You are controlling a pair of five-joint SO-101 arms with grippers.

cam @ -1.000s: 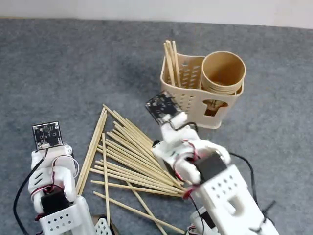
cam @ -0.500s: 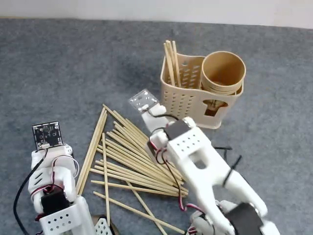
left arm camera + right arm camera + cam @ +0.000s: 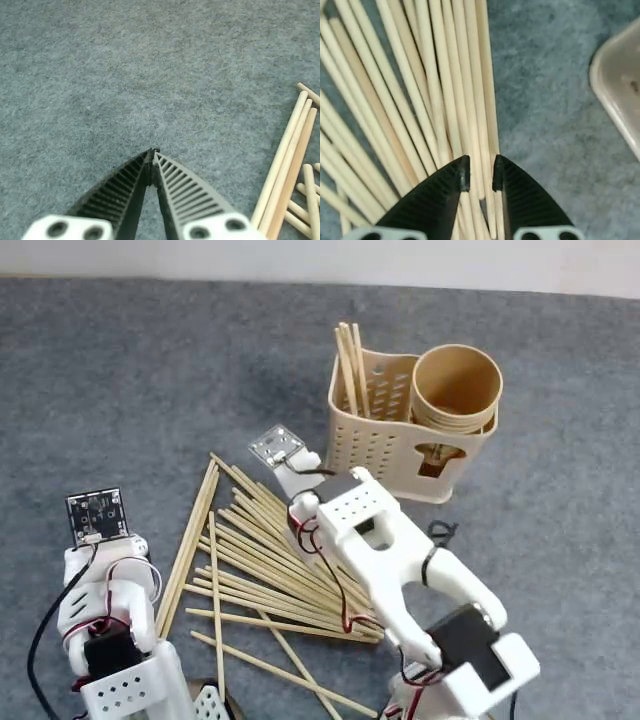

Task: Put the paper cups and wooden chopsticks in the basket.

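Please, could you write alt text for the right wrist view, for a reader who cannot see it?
The right end effector, slightly open, hangs over a pile of wooden chopsticks lying on a grey mat. A corner of the beige basket shows nearby.

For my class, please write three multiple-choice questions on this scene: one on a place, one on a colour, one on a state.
1. Where are the paper cups? A on a shelf; B in the basket; C in a drawer.
2. What colour is the carpet? A red; B green; C grey.
3. How are the left arm's fingers? A shut; B wide open; C holding a cup.
Answers: B, they stand stacked inside it; C, it shows grey all round; A, their tips meet in the left wrist view.
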